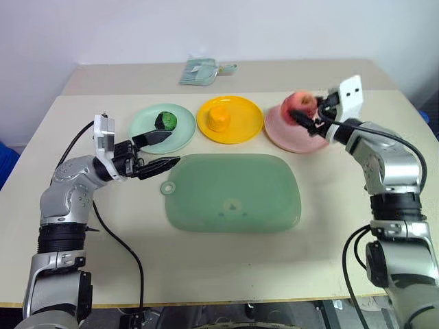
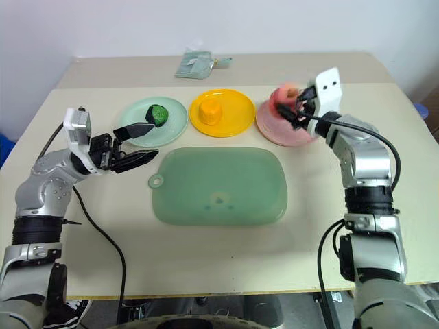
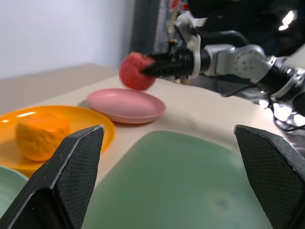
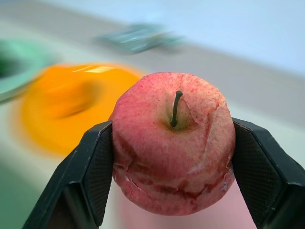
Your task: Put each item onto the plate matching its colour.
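A red apple [image 4: 174, 143] is clamped between the two fingers of my right gripper [image 1: 305, 113], which is shut on it. It hangs just above the pink plate [image 1: 288, 137] at the back right. The round orange fruit [image 1: 219, 118] rests on the yellow plate [image 1: 247, 118] in the middle. At the left, the dark green bumpy ball [image 1: 164, 120] lies on the mint green plate [image 1: 140, 127]. My left gripper [image 1: 175, 146] stands open and holds nothing at that plate's near edge, pointing toward the right.
A big pale green mat [image 1: 233, 192] lies in the table's middle, in front of the plates. A small pale green pouch [image 1: 204, 70] sits at the back. Black cables trail from both arms over the table's sides.
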